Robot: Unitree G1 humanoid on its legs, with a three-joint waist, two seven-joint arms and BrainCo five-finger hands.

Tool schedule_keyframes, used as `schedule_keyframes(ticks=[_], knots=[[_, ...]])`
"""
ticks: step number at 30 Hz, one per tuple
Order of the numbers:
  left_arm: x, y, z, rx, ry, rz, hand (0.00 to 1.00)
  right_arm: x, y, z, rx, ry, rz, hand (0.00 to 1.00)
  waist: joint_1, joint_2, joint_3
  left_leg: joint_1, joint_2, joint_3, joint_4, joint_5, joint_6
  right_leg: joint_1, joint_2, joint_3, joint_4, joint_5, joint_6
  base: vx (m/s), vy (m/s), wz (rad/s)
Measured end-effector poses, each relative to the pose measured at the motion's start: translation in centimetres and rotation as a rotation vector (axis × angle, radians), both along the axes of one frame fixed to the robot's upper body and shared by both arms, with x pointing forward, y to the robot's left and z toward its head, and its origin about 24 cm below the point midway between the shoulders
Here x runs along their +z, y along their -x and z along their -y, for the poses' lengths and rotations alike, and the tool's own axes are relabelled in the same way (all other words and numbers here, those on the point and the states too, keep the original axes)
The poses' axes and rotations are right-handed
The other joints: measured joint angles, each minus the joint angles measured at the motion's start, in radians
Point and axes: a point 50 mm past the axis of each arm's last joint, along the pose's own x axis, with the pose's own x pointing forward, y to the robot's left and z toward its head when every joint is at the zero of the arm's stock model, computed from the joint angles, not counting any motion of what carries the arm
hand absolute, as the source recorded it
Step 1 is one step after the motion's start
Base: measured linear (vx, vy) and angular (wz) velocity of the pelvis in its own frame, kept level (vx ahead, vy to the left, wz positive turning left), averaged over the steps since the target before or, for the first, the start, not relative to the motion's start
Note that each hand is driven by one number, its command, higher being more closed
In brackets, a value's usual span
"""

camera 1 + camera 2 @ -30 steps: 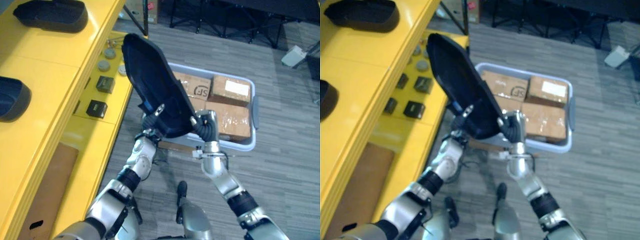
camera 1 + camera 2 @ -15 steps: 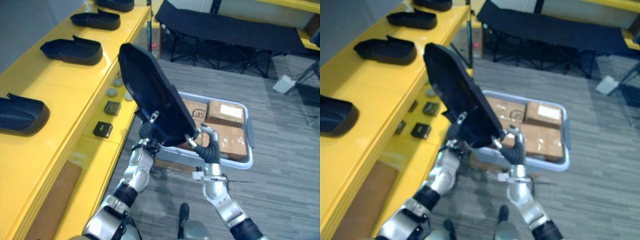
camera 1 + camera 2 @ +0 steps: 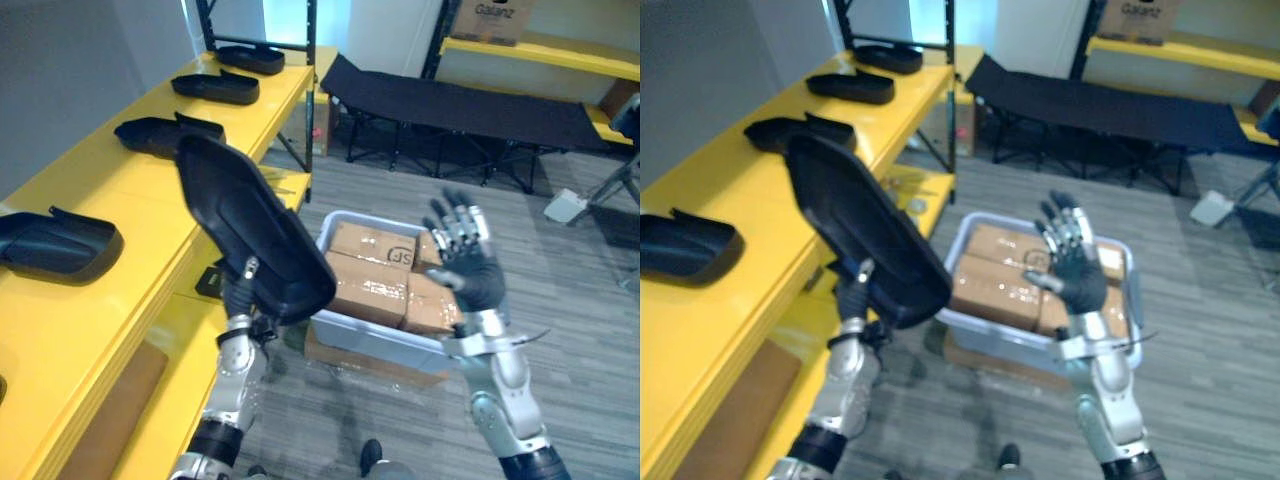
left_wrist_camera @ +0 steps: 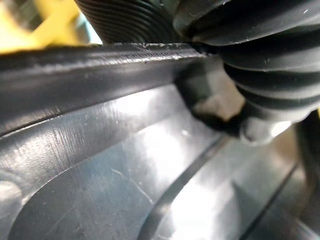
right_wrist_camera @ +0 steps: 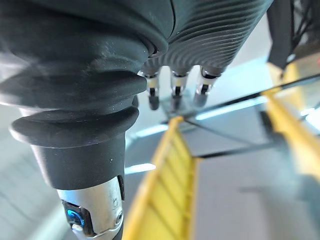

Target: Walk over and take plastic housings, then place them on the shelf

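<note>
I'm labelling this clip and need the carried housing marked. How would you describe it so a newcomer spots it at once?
Find the long yellow shelf on the left, where dark plastic housings lie flat in a row. Beside its edge the left hand holds another housing. It alone is off the shelf, tilted up in the air.

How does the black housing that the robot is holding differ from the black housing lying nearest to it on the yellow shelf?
Pose: the held housing stands steeply tilted, one end up, while the shelf housing lies flat.
Support: the held housing is gripped at its lower end by the left hand, beside the shelf's edge; the shelf housing rests on the yellow shelf, with no hand on it.
Both are dark, elongated shells.
</note>
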Motion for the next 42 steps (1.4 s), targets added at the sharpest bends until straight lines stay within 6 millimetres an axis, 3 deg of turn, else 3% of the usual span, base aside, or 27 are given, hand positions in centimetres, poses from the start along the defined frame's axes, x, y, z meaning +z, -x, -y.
schedule_keyframes(ticks=[3,7,10,14,16,21,23,28,35,36,38,39,40,42], knots=[[0.5,1.1,-1.2,0.075,-0.026,0.037,1.0,-1.7,1.2,1.2,-0.076,-0.045,-0.071,0.0,-0.004,0.013,-0.019,0.001,-0.008,-0.005,-0.021,0.007,0.003,0.0,-0.006,-0.01,0.0,-0.009,0.006,0.02,0.018,0.07],[1.1,3.7,-3.0,0.188,-0.006,0.082,1.0,-7.0,2.6,2.1,-0.201,-0.074,-0.347,0.0,-0.005,0.025,-0.042,0.015,-0.01,-0.006,-0.04,0.01,0.002,0.001,-0.006,-0.013,0.0,-0.017,0.006,0.02,0.002,-0.01],[2.2,5.9,-3.7,0.268,-0.011,0.138,1.0,-9.7,3.6,1.8,-0.226,-0.114,-0.466,0.0,0.0,0.029,-0.041,0.011,-0.011,-0.012,-0.04,0.01,0.002,0.002,-0.007,-0.018,0.0,-0.019,0.006,0.02,0.0,0.04],[3.6,7.2,-4.0,0.308,-0.035,0.199,1.0,-10.1,3.4,1.0,-0.197,-0.104,-0.477,0.0,0.017,0.036,-0.043,-0.004,-0.02,-0.064,-0.041,0.013,0.005,0.025,-0.022,-0.074,0.0,-0.033,0.015,0.0,0.008,0.38],[4.4,8.3,-4.6,0.34,-0.07,0.229,1.0,-10.2,2.5,-0.6,-0.133,-0.057,-0.479,0.0,0.037,0.044,-0.05,-0.007,-0.027,-0.107,-0.041,0.016,0.009,0.053,-0.03,-0.125,0.001,-0.043,0.021,0.01,0.013,0.63],[6.6,10.4,-6.0,0.465,-0.182,0.304,1.0,-9.6,-0.2,-5.5,0.062,0.063,-0.443,0.0,0.104,0.054,-0.058,-0.058,-0.043,-0.2,-0.041,0.039,0.015,0.059,-0.038,-0.218,0.0,-0.047,0.025,0.02,0.003,0.6],[6.8,11.4,-6.8,0.522,-0.24,0.296,1.0,-8.9,-1.3,-7.2,0.118,0.113,-0.414,0.0,0.149,0.052,-0.059,-0.07,-0.047,-0.24,-0.041,0.043,0.017,0.076,-0.039,-0.271,0.0,-0.047,0.025,0.01,-0.004,0.55],[6.6,13.3,-8.2,0.56,-0.302,0.246,1.0,-7.8,-2.7,-8.3,0.107,0.135,-0.388,0.0,0.214,0.042,-0.061,-0.076,-0.068,-0.294,-0.041,0.044,0.023,0.105,-0.055,-0.337,0.001,-0.053,0.025,0.01,0.034,0.37],[8.1,14.0,-7.5,0.443,-0.381,0.329,1.0,-8.3,-2.9,-8.4,0.104,0.143,-0.449,0.0,0.214,0.029,-0.064,-0.091,-0.093,-0.336,-0.029,0.041,0.037,0.103,-0.082,-0.343,0.044,-0.082,0.016,0.02,0.041,0.15],[8.4,13.9,-7.4,0.424,-0.39,0.351,1.0,-8.3,-2.8,-8.3,0.101,0.143,-0.452,0.0,0.211,0.031,-0.061,-0.092,-0.093,-0.344,-0.028,0.038,0.042,0.099,-0.084,-0.31,0.064,-0.097,0.009,0.0,0.054,0.24],[9.1,13.0,-7.0,0.376,-0.401,0.399,1.0,-8.4,-2.6,-7.8,0.086,0.137,-0.455,0.0,0.196,0.04,-0.051,-0.107,-0.091,-0.395,-0.024,0.031,0.044,0.085,-0.075,-0.149,0.122,-0.169,-0.042,-0.01,0.038,0.77],[10.0,12.2,-6.6,0.328,-0.418,0.456,1.0,-8.1,-2.2,-7.3,0.069,0.119,-0.442,0.0,0.161,0.008,-0.05,-0.131,-0.109,-0.46,-0.017,0.034,0.044,0.074,-0.056,0.0,0.149,-0.284,-0.052,0.02,-0.082,1.49],[10.6,11.4,-6.3,0.292,-0.428,0.501,1.0,-7.5,-2.0,-6.6,0.053,0.108,-0.409,0.0,0.148,-0.023,-0.041,-0.147,-0.13,-0.499,-0.023,0.063,0.034,0.061,-0.048,0.056,0.171,-0.328,0.019,0.03,-0.162,1.42],[10.5,11.0,-5.9,0.268,-0.408,0.503,1.0,-7.3,-1.7,-5.5,0.023,0.094,-0.393,0.0,0.156,-0.03,-0.032,-0.152,-0.118,-0.525,-0.018,0.075,0.017,0.055,-0.035,0.043,0.218,-0.328,0.025,0.05,-0.157,0.61]])
